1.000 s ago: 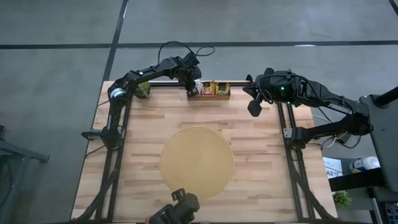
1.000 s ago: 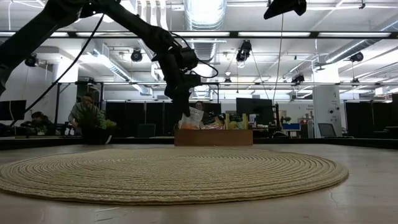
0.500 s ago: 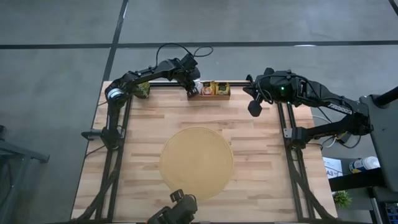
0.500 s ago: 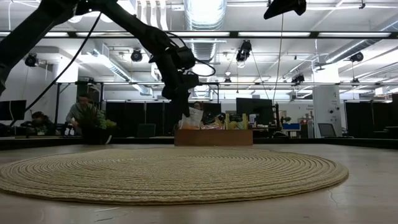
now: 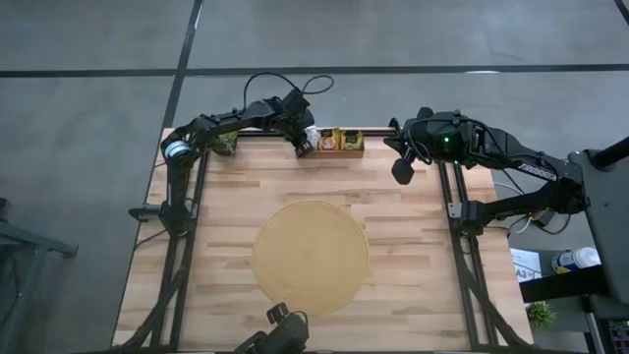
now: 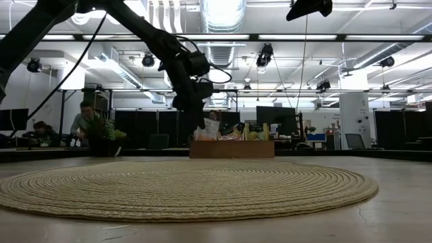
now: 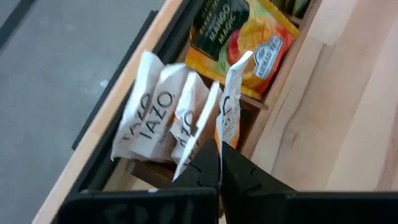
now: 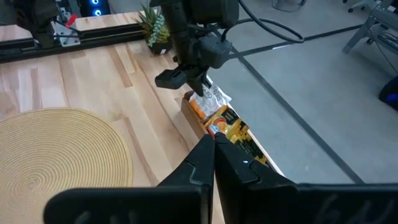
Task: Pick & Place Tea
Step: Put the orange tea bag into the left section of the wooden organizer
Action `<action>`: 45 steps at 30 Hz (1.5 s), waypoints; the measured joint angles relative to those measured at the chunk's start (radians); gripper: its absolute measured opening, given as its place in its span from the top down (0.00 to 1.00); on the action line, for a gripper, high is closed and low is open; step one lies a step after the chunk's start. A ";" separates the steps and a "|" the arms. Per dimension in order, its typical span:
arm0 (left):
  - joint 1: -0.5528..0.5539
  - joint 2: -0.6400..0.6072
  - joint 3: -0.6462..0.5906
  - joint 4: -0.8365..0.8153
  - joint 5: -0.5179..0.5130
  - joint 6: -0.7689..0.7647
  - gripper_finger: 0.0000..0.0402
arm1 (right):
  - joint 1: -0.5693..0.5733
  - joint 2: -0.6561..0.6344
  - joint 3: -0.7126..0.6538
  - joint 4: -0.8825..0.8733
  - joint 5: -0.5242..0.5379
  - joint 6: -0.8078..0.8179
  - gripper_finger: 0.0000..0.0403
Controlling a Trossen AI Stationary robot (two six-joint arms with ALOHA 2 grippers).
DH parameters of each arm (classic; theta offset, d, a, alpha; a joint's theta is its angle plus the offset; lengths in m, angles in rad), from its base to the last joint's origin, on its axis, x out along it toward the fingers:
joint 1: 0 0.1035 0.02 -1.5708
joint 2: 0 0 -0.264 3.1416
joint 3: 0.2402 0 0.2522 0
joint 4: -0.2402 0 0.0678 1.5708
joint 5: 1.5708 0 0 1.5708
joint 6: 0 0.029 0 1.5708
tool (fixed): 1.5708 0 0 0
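Note:
A small wooden tray (image 5: 339, 152) stands at the table's far edge. It holds tea sachets: white ones (image 7: 149, 118) in its left end compartment, orange and dark green ones (image 7: 242, 31) farther right. My left gripper (image 5: 304, 147) is over that left end, shut on one white sachet with orange marks (image 7: 231, 99). In the low view this sachet (image 6: 211, 126) shows above the tray's wall (image 6: 233, 148). My right gripper (image 5: 401, 175) hangs shut and high over the table's far right, holding nothing. My left gripper pinches the white sachet between its two fingers at the edge nearest them (image 7: 224, 140). The fingers slant down toward the tray from the table's left. The sachet sticks out past the fingertips, edge-on, among the other white sachets. Whether its far end rests in the tray cannot be seen.
A large round woven mat (image 5: 311, 258) lies bare on the middle of the table, toward its near edge. A small potted plant (image 5: 226, 143) stands at the far left corner. People sit in the room beyond the table (image 6: 94, 125).
My left gripper has sunk a little toward the tray's left end with the white sachet and has rolled slightly. The sachet now stands lower against the tray's wall. My right arm has kept still.

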State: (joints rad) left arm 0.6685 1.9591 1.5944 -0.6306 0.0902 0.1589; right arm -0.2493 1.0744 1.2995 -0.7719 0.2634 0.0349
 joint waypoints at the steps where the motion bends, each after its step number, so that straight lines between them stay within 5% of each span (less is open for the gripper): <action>1: 0.000 0.000 0.000 0.008 0.000 0.000 1.00 | 0.000 0.000 0.000 0.000 0.000 0.000 0.98; 12: 0.000 0.000 -0.016 0.028 0.027 -0.016 0.98 | 0.000 0.000 0.000 0.000 0.001 -0.008 0.98; 23: 0.000 0.000 -0.036 0.025 0.029 -0.048 0.69 | 0.000 0.000 0.000 0.000 0.001 -0.012 0.98; 30: 0.001 0.000 0.037 -0.026 0.029 -0.041 0.63 | 0.000 0.000 0.000 0.001 0.001 -0.012 0.98; 36: 0.001 -0.011 0.085 -0.015 0.059 -0.020 0.68 | 0.000 0.000 0.000 0.002 0.001 -0.011 0.98; 42: -0.006 -0.010 0.048 0.029 0.111 -0.019 0.95 | 0.000 0.000 0.000 0.003 0.000 -0.012 0.98; 45: -0.009 -0.009 0.026 0.060 0.113 -0.029 0.98 | 0.000 0.000 0.000 0.003 0.000 -0.011 0.98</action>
State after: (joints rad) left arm 0.6590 1.9499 1.6204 -0.5703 0.2035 0.1300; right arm -0.2493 1.0744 1.2995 -0.7685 0.2638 0.0237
